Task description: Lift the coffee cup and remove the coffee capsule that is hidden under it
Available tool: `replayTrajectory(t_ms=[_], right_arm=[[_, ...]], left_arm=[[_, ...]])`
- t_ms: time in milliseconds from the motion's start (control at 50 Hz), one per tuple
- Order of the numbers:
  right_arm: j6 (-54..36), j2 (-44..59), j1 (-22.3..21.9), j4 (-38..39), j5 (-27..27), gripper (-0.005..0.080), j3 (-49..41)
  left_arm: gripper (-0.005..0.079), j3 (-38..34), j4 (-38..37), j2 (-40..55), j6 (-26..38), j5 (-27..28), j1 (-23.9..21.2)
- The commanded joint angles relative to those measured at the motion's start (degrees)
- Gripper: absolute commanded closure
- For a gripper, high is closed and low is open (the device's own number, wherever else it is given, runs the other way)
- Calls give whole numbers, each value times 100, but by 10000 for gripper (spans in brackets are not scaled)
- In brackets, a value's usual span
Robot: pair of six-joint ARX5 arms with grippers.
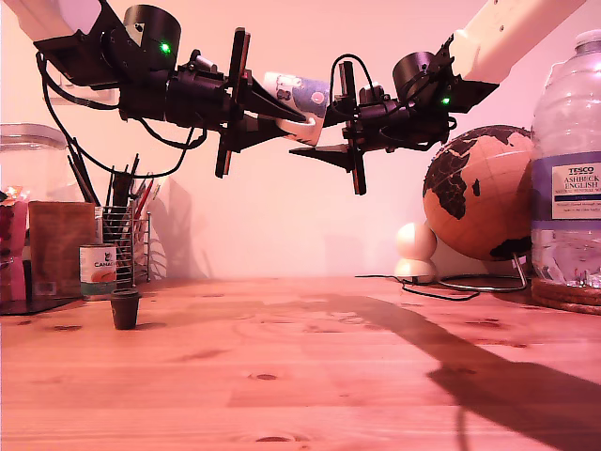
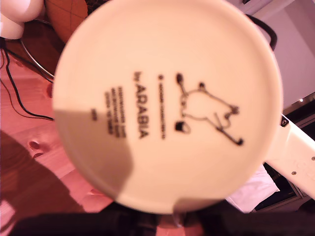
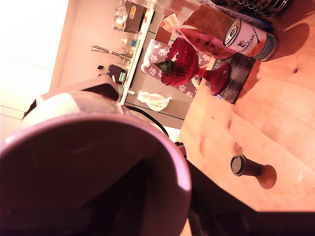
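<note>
You are seeing the coffee cup (image 1: 299, 94) hanging on its side high over the counter (image 1: 329, 376), caught between my first hand (image 1: 293, 124) and my second hand (image 1: 319, 127). The base is facing the first wrist view and the open mouth is facing the second. Whether either hand is pinching the cup or standing spread around it, I cannot tell. The coffee capsule (image 1: 124, 308) is standing uncovered on the counter at the exterior view's left, near the tin can (image 1: 97, 270).
</note>
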Motion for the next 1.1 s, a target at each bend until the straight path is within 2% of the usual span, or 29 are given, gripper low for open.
replayTrajectory(t_ms=[0,1080], right_arm=[[-15,68,-52,-24,-7,551,-55],[-15,44,-391,-114,-109,551,-55]], left_arm=[[765,94,223,-17,131,48,-24],[765,94,264,-17,136,70,-24]])
